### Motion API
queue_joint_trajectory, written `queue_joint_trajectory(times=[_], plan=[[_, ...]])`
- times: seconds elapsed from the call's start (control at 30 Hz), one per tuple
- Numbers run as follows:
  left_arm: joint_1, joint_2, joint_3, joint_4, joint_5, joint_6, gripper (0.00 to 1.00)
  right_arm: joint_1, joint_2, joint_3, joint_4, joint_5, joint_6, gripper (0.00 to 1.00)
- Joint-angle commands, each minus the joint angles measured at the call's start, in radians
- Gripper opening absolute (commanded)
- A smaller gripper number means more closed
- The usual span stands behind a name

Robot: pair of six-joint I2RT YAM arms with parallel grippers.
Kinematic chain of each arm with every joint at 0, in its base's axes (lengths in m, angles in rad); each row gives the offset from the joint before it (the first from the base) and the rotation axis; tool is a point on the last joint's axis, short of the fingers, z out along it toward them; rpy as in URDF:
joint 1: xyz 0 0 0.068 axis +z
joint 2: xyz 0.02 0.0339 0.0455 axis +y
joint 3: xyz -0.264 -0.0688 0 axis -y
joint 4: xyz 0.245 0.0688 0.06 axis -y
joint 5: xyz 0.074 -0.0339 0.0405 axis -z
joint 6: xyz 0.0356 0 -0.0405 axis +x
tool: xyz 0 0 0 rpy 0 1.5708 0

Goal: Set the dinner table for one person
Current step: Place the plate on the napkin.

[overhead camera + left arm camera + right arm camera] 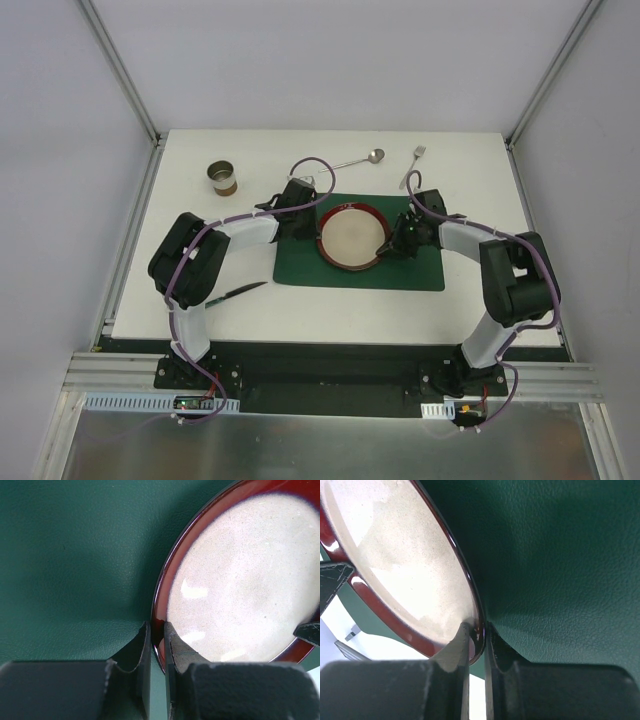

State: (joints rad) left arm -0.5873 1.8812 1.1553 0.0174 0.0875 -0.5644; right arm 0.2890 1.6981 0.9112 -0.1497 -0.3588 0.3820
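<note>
A round plate (352, 237) with a dark red rim and speckled cream centre sits over the dark green placemat (420, 270) on the white dinner table (330, 312). My left gripper (317, 231) is shut on the plate's left rim, and my right gripper (386, 245) is shut on its right rim. In the left wrist view the fingers (144, 639) pinch the red rim of the plate (240, 580). In the right wrist view the gripper (479, 630) clamps the edge of the plate (395, 555) over the placemat (560, 555). I cannot tell whether the plate touches the mat.
A brown-banded cup (222, 177) stands at the back left. A spoon (360, 159) and a fork (413, 165) lie behind the placemat. A dark knife (237, 292) lies on the table left of the mat, near my left arm.
</note>
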Motion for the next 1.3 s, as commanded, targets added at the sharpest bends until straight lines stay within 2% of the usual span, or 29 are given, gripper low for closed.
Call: queue_joint_trajectory(times=[0.0, 0.83, 0.87, 1.0, 1.1, 1.27], plan=[[-0.054, -0.045, 0.026, 0.139, 0.149, -0.014, 0.0, 0.047, 0.069, 0.048, 0.133, 0.003, -0.052, 0.01], [-0.034, 0.045, 0.098, 0.141, 0.204, -0.003, 0.0, 0.006, 0.066, 0.052, 0.108, -0.034, -0.058, 0.01], [-0.032, 0.047, 0.098, 0.141, 0.207, -0.003, 0.0, 0.007, 0.066, 0.052, 0.108, -0.035, -0.055, 0.01], [-0.032, 0.049, 0.096, 0.141, 0.205, -0.006, 0.0, 0.007, 0.067, 0.054, 0.104, -0.034, -0.048, 0.19], [-0.031, 0.05, 0.096, 0.141, 0.205, -0.008, 0.0, 0.004, 0.064, 0.058, 0.095, -0.034, -0.045, 0.28], [-0.031, 0.049, 0.089, 0.141, 0.209, -0.008, 0.0, -0.002, 0.06, 0.063, 0.082, -0.029, -0.04, 0.33]])
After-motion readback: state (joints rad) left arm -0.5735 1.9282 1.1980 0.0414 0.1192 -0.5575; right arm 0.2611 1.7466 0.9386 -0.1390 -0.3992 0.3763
